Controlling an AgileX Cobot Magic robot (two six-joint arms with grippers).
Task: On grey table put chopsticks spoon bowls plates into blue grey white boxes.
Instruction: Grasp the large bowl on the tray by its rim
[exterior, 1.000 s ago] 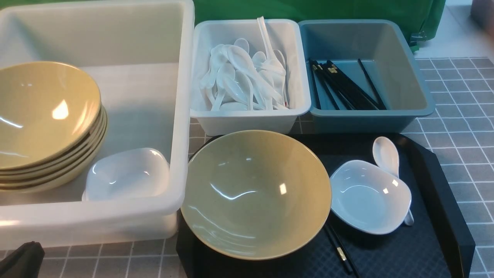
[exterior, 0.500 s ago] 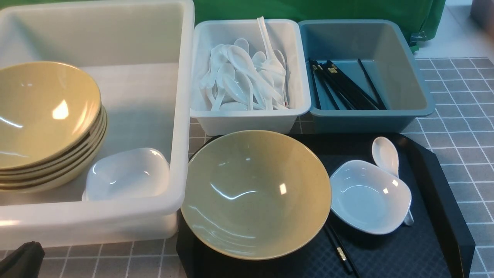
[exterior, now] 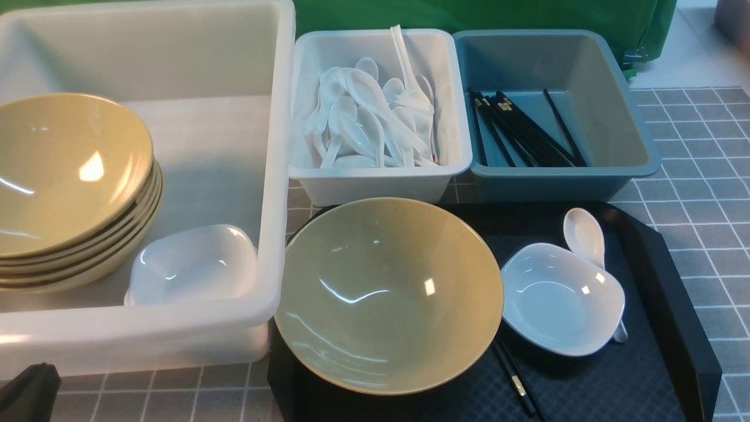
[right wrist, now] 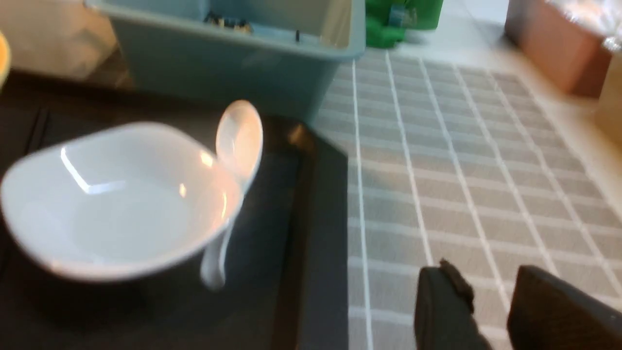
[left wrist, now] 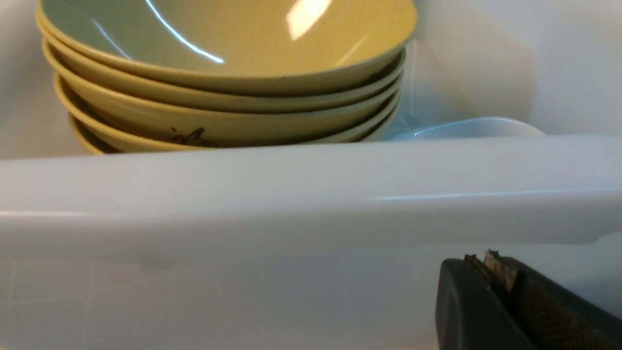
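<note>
On the black tray [exterior: 662,281] stand a large yellow bowl [exterior: 387,293] and a small white plate [exterior: 559,299] [right wrist: 116,199]. A white spoon [exterior: 585,234] [right wrist: 239,138] leans against the plate's far side. Black chopsticks [exterior: 515,381] poke out from under the bowl. My left gripper [exterior: 29,390] [left wrist: 481,256] is shut and empty, low against the near wall of the big white box [exterior: 281,176]. My right gripper [right wrist: 486,270] is open and empty over the grey table beside the tray, and is outside the front view.
The big white box holds a stack of yellow bowls [exterior: 70,187] [left wrist: 228,73] and a small white plate [exterior: 193,264]. Behind the tray stand a white box [exterior: 381,181] of spoons [exterior: 369,117] and a blue-grey box [exterior: 556,181] with black chopsticks [exterior: 527,132].
The left gripper has barely moved at the lower left corner of the front view. The things on the tray stay where they were.
</note>
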